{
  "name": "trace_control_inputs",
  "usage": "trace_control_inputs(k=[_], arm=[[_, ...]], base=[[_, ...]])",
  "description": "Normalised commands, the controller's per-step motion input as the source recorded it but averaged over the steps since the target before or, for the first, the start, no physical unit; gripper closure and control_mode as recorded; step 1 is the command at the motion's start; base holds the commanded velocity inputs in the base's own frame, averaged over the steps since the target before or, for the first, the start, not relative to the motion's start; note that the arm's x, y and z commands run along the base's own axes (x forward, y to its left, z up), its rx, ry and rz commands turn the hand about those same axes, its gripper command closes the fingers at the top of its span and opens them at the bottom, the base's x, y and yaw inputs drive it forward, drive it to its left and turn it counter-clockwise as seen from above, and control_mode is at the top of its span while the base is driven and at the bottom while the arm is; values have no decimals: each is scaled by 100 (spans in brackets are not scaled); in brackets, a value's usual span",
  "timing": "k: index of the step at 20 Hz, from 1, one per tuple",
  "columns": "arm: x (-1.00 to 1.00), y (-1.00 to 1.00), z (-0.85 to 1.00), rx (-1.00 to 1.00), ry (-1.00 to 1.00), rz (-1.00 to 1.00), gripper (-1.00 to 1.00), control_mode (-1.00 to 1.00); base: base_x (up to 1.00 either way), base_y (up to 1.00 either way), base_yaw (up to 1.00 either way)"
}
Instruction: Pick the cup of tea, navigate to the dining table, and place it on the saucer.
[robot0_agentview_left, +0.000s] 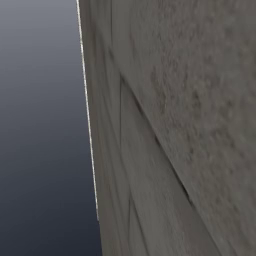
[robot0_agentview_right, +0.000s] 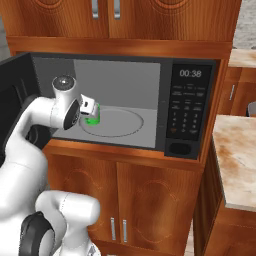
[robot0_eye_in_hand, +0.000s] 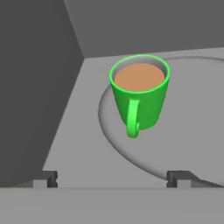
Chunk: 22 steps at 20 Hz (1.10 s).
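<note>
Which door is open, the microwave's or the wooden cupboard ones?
The microwave's black door, swung out left. The cupboard doors above and below stay closed.

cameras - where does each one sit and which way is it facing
Left base view: on the base, pressed up to a grey wall; no robot body.
Right base view: behind the arm, facing the open microwave; white arm at lower left.
Hand view: on the hand, looking into the microwave at the cup of tea; open fingertips at bottom.
Shared: right base and hand views both show the cup on the turntable.
</note>
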Motion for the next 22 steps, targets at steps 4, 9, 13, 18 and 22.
trace_control_inputs(k=[4,9,13,18,22], arm=[[23,0,-31,0,9,0,-100,-100],[21,0,-21,0,9,0,-100,-100],[16,-1,-18,0,4,0,-100,-100],[11,-2,-7,0,0,0,-100,-100],[19,0,-8,0,0,0,-100,-100]], base=[[0,0,0],[0,0,0],[0,0,0],[0,0,0],[0,0,0]])
